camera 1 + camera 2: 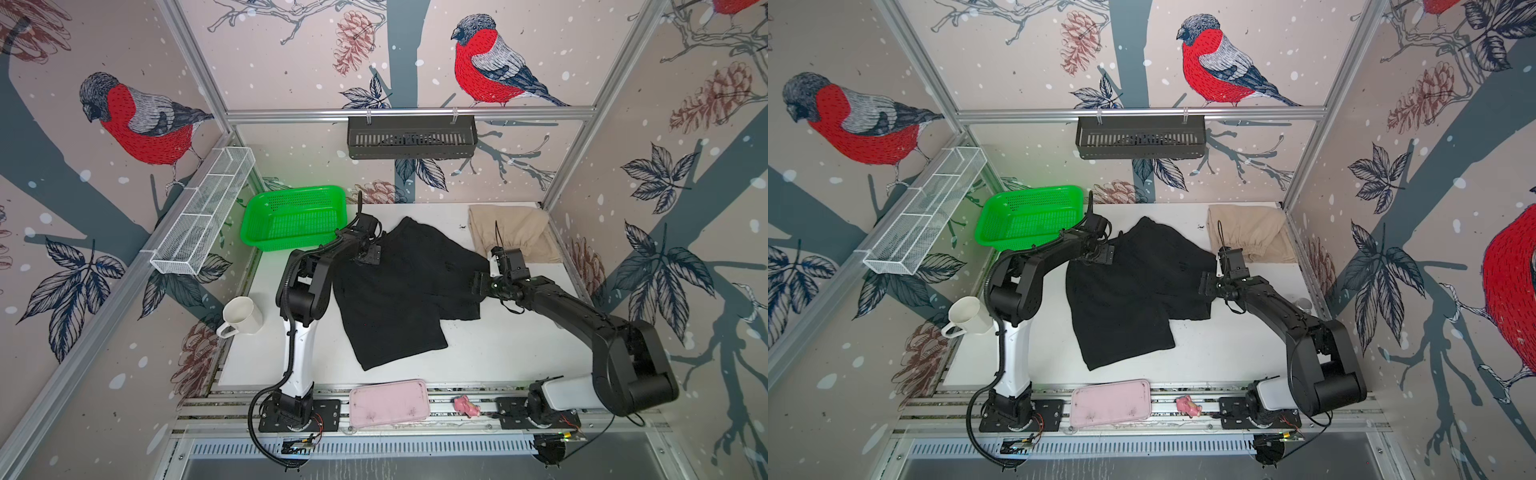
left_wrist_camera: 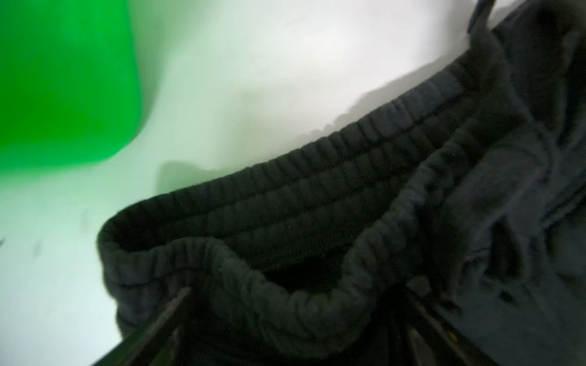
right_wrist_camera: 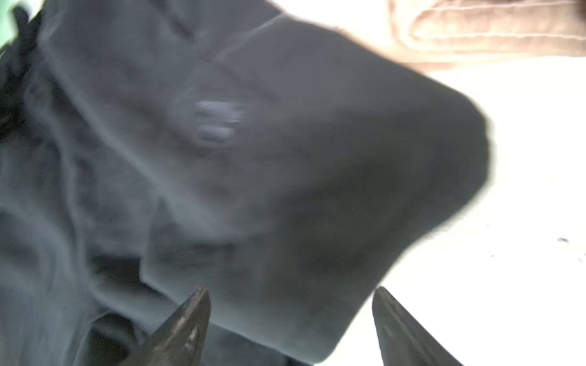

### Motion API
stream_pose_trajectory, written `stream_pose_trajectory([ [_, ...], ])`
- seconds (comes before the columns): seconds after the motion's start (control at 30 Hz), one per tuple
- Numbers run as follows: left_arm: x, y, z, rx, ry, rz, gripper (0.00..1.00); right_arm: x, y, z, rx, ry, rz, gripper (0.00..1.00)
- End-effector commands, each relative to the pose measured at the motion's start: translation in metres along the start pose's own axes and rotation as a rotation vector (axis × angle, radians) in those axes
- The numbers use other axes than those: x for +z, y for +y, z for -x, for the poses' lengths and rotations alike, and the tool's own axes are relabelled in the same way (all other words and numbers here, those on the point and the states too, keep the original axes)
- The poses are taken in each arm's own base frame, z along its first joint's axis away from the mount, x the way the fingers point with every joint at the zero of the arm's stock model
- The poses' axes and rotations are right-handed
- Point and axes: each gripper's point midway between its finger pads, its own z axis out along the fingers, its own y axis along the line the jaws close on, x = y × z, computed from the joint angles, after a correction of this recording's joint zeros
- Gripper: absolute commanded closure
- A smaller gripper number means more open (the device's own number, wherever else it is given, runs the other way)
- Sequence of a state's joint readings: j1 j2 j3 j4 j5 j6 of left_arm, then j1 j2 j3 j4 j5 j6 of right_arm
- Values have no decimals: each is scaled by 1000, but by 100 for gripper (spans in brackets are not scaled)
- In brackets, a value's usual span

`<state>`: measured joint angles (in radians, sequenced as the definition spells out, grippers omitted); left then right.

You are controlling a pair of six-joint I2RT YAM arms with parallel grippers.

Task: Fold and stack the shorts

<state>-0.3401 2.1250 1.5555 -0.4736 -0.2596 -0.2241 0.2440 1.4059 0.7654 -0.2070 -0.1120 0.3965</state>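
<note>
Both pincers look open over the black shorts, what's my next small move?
Probably close the left pincer on the waistband under it: its jaws stand open astride that gathered edge. The black shorts still lie spread and unfolded, and the right pincer is open at their other side.

No text, label or number is legible anywhere.
</note>
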Motion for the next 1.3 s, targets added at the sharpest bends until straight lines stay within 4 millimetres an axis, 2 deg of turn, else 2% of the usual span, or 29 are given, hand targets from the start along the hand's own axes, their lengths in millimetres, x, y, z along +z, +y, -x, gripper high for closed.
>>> stream_pose_trajectory([
  [0.0,-26,8,12,-65,-53,14,3,1,-1,10,54,-37,32,17],
  [0.1,-51,3,35,-74,-125,-29,3,5,-15,17,108,-60,33,17],
  [0.27,-82,-13,63,-34,-222,-138,3,9,-53,47,173,-167,-53,17],
  [0.4,-91,-46,75,71,-283,-298,3,28,-69,56,199,-162,-70,18],
  [0.57,-90,-92,93,189,-372,-487,3,50,-67,61,221,-148,-18,23],
  [0.7,-73,-123,101,282,-378,-554,3,63,-58,65,207,-147,15,48],
  [0.77,-61,-136,99,326,-358,-558,3,68,-48,66,177,-144,27,65],
  [0.83,-46,-147,93,361,-327,-566,3,70,-33,69,127,-140,29,86],
  [0.9,-33,-149,92,354,-322,-542,3,69,-19,75,67,-148,0,98],
  [1.0,-15,-148,91,332,-318,-508,3,59,2,91,-22,-181,-49,99],
  [1.1,5,-133,98,289,-334,-404,3,48,12,113,-59,-228,-75,99],
  [1.27,36,-101,120,228,-337,-227,3,45,-6,151,-64,-276,-115,99],
])
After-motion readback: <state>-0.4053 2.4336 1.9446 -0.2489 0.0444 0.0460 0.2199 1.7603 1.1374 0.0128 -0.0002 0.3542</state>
